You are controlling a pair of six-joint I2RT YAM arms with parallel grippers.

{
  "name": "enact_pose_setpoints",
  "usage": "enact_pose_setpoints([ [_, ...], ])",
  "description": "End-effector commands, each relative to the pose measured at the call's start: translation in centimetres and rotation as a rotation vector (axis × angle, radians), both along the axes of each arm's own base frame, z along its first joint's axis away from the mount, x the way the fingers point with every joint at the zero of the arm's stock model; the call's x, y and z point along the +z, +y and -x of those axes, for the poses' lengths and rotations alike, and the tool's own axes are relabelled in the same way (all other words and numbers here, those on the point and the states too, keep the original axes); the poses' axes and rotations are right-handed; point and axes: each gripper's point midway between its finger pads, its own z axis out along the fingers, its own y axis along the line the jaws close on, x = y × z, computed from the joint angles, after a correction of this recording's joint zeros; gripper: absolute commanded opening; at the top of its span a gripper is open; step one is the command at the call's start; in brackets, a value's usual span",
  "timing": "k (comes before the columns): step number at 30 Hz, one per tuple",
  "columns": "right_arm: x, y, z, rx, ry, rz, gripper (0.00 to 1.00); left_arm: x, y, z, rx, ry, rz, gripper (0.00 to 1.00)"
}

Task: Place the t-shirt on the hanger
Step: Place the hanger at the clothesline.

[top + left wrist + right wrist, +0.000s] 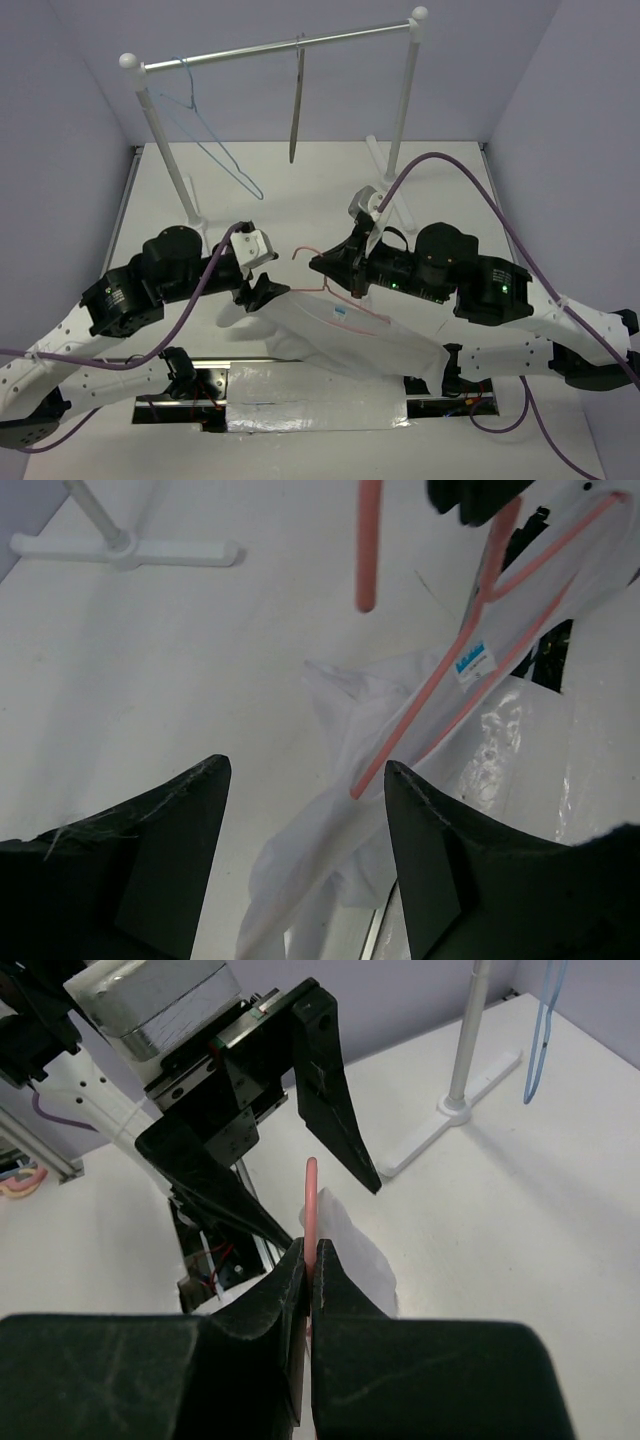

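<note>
From above, the right hand (322, 266) is clamped on the pink hanger (355, 303) near its hook, holding it over the desk (300, 200). The white t-shirt (350, 340) drapes along the hanger and sags between the two arms. The left hand (262, 292) sits at the shirt's left end, fingers spread, gripping nothing.

The left wrist view shows its fingers wide apart, with the shirt and hanger wire beyond them, untouched.

The right wrist view shows the fingers pressed together on the pink wire.
</note>
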Motion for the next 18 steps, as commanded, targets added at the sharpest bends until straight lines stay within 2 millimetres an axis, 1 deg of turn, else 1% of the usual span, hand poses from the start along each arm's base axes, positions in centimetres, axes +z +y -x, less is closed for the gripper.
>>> enact_pose_setpoints([
  [1, 3.3, 0.9, 0.3, 0.028, -0.023, -0.138, 0.00, 1.4, -1.5, 1.4, -0.130, -0.043, 0.068, 0.75],
  [4, 3.1, 1.3, 0.2, 0.028, -0.020, -0.141, 0.00, 1.1, -1.9, 2.4, -0.187, -0.033, 0.076, 0.75],
  [8, 3.1, 1.8, 0.3, 0.039, -0.018, -0.151, 0.00, 0.1, -2.4, 2.7, -0.220, -0.012, 0.062, 0.73],
  [10, 3.3, 2.0, 0.5, 0.051, -0.019, -0.164, 0.00, -0.5, -2.7, 3.0, -0.246, 0.001, 0.061, 0.71],
  [11, 3.3, 2.1, 0.5, 0.054, -0.015, -0.167, 0.00, -0.2, -2.9, 3.1, -0.253, -0.001, 0.077, 0.70],
  [12, 3.2, 2.3, 0.5, 0.057, -0.013, -0.165, 0.00, -0.2, -3.1, 3.6, -0.284, 0.003, 0.086, 0.67],
  [13, 3.2, 2.3, 0.5, 0.059, -0.011, -0.165, 0.00, -0.3, -3.2, 3.9, -0.306, 0.005, 0.091, 0.61],
  [14, 3.2, 2.4, 0.6, 0.060, -0.009, -0.163, 0.00, -0.3, -3.3, 4.2, -0.326, 0.008, 0.097, 0.52],
  [15, 3.1, 2.5, 0.5, 0.059, -0.010, -0.161, 0.00, -0.1, -3.5, 4.6, -0.350, 0.011, 0.105, 0.27],
  [17, 2.7, 2.5, 0.3, 0.051, -0.011, -0.153, 0.00, 0.1, -3.5, 5.1, -0.375, 0.011, 0.113, 0.05],
  [18, 2.7, 2.4, 0.3, 0.050, -0.011, -0.153, 0.00, 0.4, -3.3, 5.5, -0.385, 0.006, 0.125, 0.00],
])
